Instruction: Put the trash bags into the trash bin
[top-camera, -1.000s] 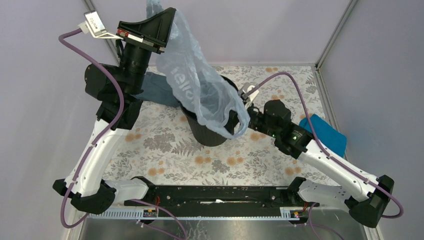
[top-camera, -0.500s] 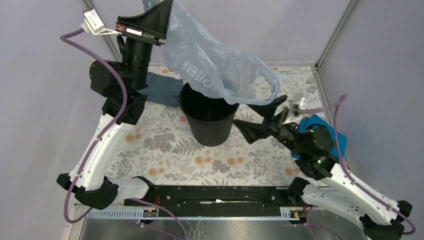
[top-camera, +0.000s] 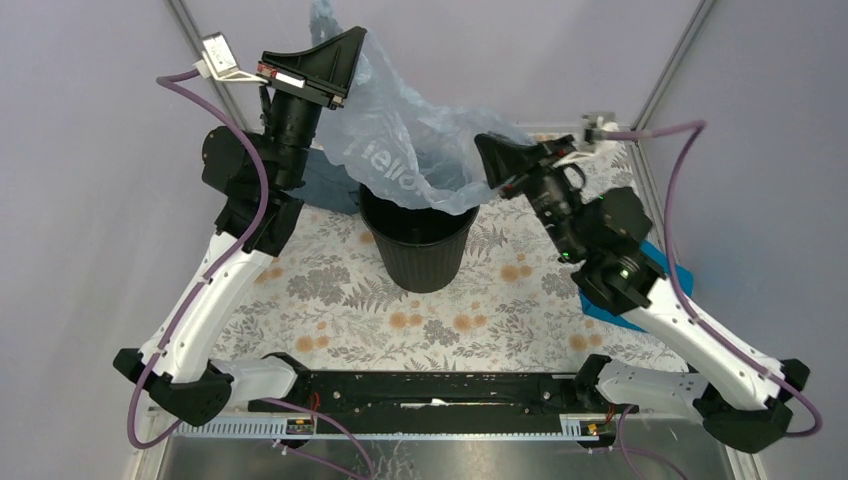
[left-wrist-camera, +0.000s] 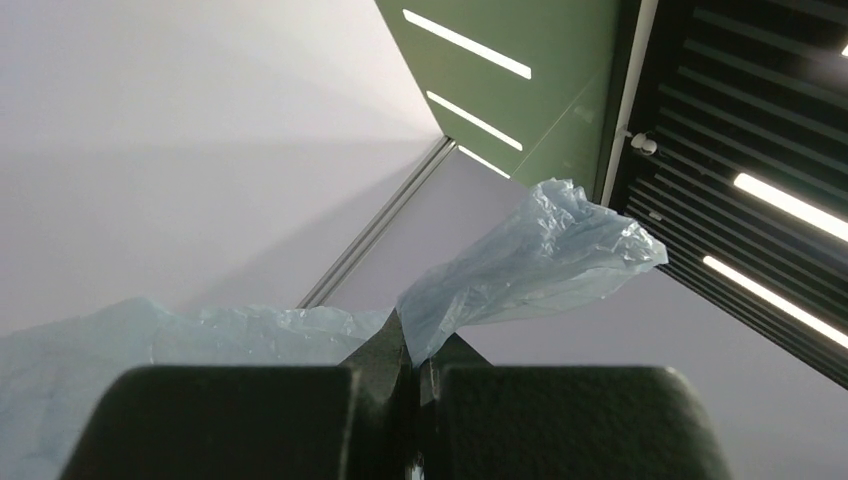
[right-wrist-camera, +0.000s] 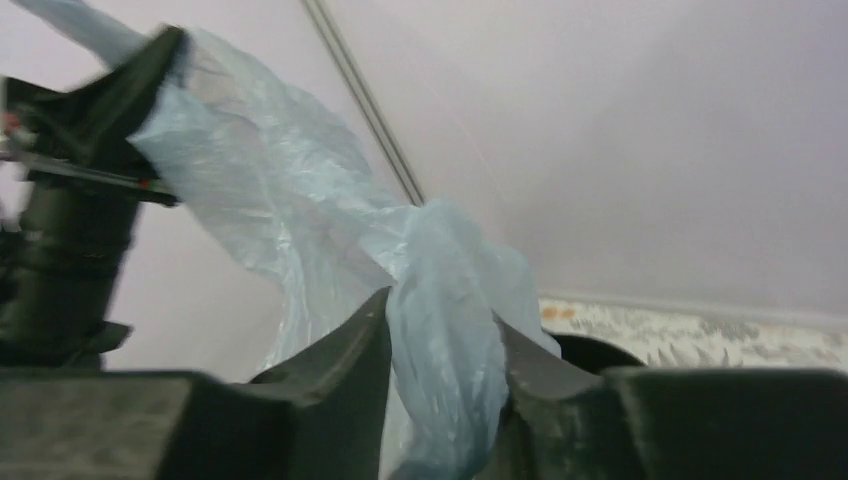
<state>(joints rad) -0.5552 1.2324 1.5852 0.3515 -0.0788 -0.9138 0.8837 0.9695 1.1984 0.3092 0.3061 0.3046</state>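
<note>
The left claw (left-wrist-camera: 412, 348), raised above and behind the trash bin (top-camera: 420, 255), is pinched shut on one corner of the trash bag (top-camera: 410, 140). The right claw (right-wrist-camera: 440, 345) clamps another bunch, spreading the bag just over the bin's mouth on the table (top-camera: 320, 290).

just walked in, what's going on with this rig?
Both arms hold a thin, pale blue translucent plastic bag spread above the round black plastic bin. The left hand pinches one end up high; the right hand grips the other end, lower, near the bin's right side. The bag sags toward the opening but isn't in yet.
</note>
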